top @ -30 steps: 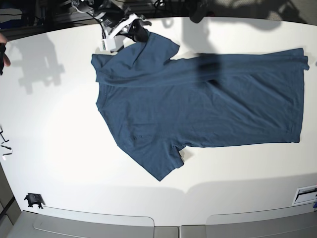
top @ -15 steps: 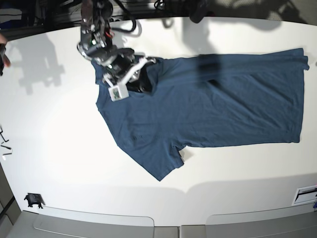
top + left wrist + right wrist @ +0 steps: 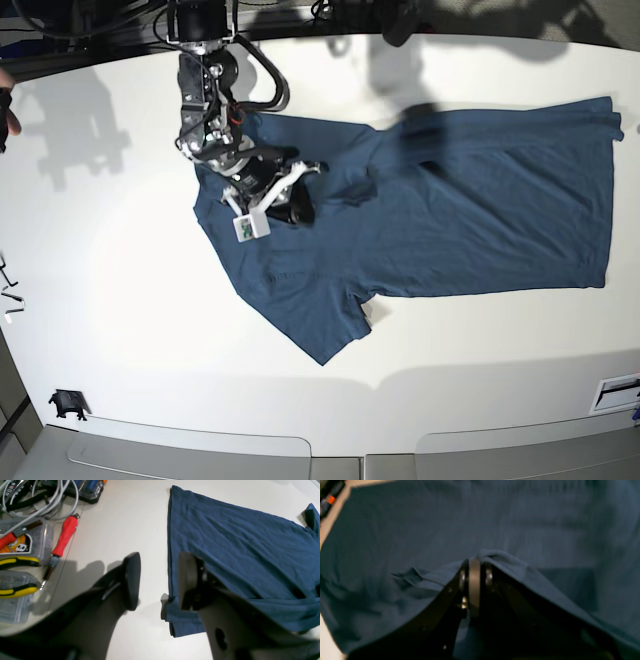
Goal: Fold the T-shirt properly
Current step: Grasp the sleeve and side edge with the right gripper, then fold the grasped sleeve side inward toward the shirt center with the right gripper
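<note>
Dark navy T-shirt (image 3: pixel 480 210), spread on the white surface (image 3: pixel 480 350), its far edge folded over. The right pincer (image 3: pixel 475 563), above the shirt, is clenched on a raised pinch of its fabric. The left pincer (image 3: pixel 158 580) is released, its fingers apart. Red-handled screwdriver (image 3: pixel 65 535) beside a transparent plastic case (image 3: pixel 46 540).

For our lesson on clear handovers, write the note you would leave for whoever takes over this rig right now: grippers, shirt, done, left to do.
Right gripper: shut on a fold of the T-shirt, over its sleeve end.
Left gripper: open, holding nothing.
T-shirt: spread on the table, the sleeve near the base view's lower edge sticking out.
Done: a strip along the far long edge is turned over; the other sleeve seems to be going inward.
Left: release that fold, bring in the near side and its sleeve, then fold up the length.
</note>
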`<state>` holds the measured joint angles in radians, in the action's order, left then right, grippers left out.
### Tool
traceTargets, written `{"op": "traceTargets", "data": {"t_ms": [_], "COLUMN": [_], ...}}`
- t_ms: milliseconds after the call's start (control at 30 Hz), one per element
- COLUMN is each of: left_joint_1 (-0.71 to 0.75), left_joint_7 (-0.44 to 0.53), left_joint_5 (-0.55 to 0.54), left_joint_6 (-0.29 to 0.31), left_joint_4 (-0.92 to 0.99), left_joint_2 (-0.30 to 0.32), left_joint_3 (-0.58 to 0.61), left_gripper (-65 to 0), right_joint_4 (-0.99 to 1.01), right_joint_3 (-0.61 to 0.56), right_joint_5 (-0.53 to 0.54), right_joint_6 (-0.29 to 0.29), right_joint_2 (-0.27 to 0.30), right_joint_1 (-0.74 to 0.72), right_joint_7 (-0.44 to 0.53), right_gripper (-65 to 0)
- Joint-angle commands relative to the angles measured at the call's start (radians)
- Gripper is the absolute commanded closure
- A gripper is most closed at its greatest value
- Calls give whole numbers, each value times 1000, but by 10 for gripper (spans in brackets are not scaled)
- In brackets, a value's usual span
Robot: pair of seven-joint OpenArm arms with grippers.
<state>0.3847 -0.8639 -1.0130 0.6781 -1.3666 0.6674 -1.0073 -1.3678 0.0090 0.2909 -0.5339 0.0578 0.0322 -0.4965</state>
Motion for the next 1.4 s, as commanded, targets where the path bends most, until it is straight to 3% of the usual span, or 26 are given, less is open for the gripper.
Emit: {"op": "traceTargets", "data": {"t_ms": [0, 467, 600, 700, 900, 1033, 1100, 1133, 1200, 1233, 1267, 1367], "left_joint_1": [0, 1, 0, 0, 0, 0, 0, 0, 0, 0, 0, 0], "left_joint_7": [27, 27, 27, 27, 27, 27, 27, 23, 8, 0, -8, -23], "left_joint_5": [-24, -24, -24, -24, -24, -28, -34, -36, -36, -36, -37, -47], "left_joint_6": [3, 3, 3, 3, 3, 3, 4, 4, 20, 20, 20, 20], "left_joint_4": [-17, -17, -17, -17, -17, -17, -17, -17, -17, -17, -17, -17], "left_joint_2": [31, 22, 22, 22, -1, -34, -50, -56, -68, -72, -72, -71], "left_joint_3": [-11, -11, -11, -11, -11, -11, -9, -3, 18, 34, 55, 131], "left_gripper": [-225, -224, -224, -224, -224, -224, -221, -201, -111, -57, -8, 0], "right_joint_4": [-16, -16, -16, -17, -18, -21, -24, -30, -42, -49, -56, -78], "right_joint_3": [2, 14, 34, 53, 123, 205, 251, 275, 320, 340, 358, 402], "right_joint_5": [23, 22, 23, 27, 42, 139, 206, 243, 325, 379, 439, 612], "right_joint_6": [-9, -8, -8, 4, 33, 31, 1, -42, -145, -164, -164, -164], "right_joint_2": [0, 0, 0, 0, 0, 0, 1, 1, 2, 3, 3, 3], "right_joint_1": [-31, -93, -93, -102, -125, -144, -149, -148, -148, -148, -148, -148], "right_joint_7": [31, 31, 32, 32, 24, -51, -111, -133, -187, -224, -262, -400], "right_gripper": [0, 0, -202, -255, -255, -254, -254, -251, -208, -169, -123, 0]}}
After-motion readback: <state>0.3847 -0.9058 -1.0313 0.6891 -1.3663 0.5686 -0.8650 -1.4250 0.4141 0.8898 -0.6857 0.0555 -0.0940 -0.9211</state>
